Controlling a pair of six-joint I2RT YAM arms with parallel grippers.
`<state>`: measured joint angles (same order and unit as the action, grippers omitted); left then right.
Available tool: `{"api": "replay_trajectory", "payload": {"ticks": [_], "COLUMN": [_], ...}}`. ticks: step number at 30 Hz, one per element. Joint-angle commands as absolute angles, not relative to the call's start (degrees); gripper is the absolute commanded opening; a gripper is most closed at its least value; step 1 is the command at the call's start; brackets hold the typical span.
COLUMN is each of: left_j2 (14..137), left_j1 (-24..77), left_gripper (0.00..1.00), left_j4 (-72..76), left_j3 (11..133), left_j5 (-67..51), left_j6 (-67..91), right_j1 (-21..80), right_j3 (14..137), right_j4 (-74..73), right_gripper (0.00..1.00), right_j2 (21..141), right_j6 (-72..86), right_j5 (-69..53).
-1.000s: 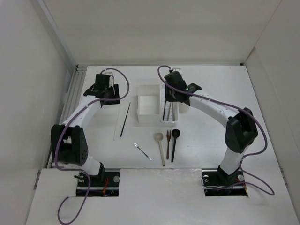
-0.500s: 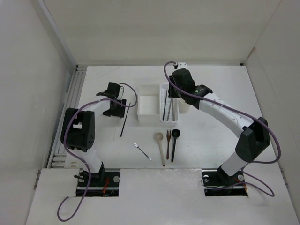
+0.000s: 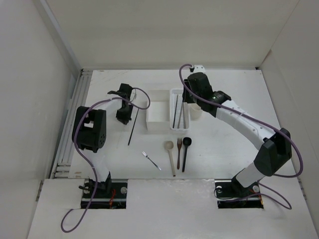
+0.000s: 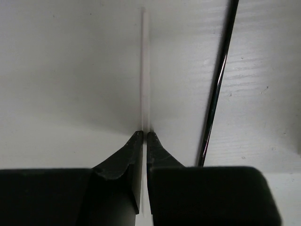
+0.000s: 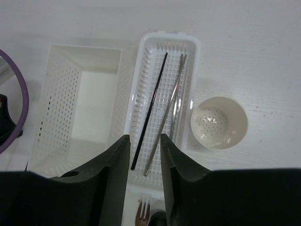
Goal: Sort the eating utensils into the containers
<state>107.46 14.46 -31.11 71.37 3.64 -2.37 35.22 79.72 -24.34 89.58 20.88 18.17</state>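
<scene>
My left gripper (image 3: 124,117) (image 4: 144,134) is down at the table, shut partway along a pale chopstick (image 4: 145,70) that lies flat. A dark chopstick (image 4: 216,89) (image 3: 132,127) lies just to its right, untouched. My right gripper (image 5: 145,136) (image 3: 188,102) is open and holds nothing; it hangs over the white perforated tray (image 5: 193,47) (image 3: 174,94), which holds a dark chopstick (image 5: 153,106) and a silvery pair (image 5: 171,108). The white square box (image 5: 80,108) (image 3: 157,117) is left of the tray. The round beige cup (image 5: 218,123) is to the tray's right.
Nearer the arm bases lie a silver fork (image 3: 151,161), a pale wooden spoon (image 3: 170,149), a brown fork (image 3: 178,152) and a black spoon (image 3: 185,149), side by side. White walls close in the table on the left, right and back.
The left arm swung right and down over the two chopsticks, and its jaws closed on the pale one. The right arm drew slightly right, its jaws unchanged.
</scene>
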Motion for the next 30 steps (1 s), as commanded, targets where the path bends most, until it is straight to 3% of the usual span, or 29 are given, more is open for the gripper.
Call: {"api": "replay_trajectory", "payload": {"ticks": [1,6,10,14,22,30], "left_j2": [111.01,105.48,98.10,92.03,88.16,85.69], "left_j1": [10.82,6.59,5.89,6.50,10.46,11.69], "left_gripper": [0.00,0.00,0.00,0.00,0.00,0.00], "left_j4": [-36.55,-39.72,-36.84,-30.51,-27.77,-27.77], "left_j3": [74.16,85.32,95.17,102.73,106.34,104.33], "left_j5": [-1.75,-4.29,-9.47,-15.90,-18.63,-21.88], "left_j6": [-1.50,-0.97,1.22,4.39,13.69,17.31], "right_j1": [34.80,36.04,36.65,38.49,39.02,39.02], "right_j3": [80.24,78.93,75.15,83.02,94.65,93.25], "right_j4": [-21.79,-19.09,-9.97,-8.26,0.43,10.98], "right_gripper": [0.38,0.39,0.56,0.71,0.77,0.77], "right_j2": [86.58,83.41,80.95,84.45,95.61,98.61], "right_j6": [21.45,16.45,10.56,4.84,10.54,19.77], "right_j5": [19.34,18.20,0.87,-13.13,-28.20,-32.52]}}
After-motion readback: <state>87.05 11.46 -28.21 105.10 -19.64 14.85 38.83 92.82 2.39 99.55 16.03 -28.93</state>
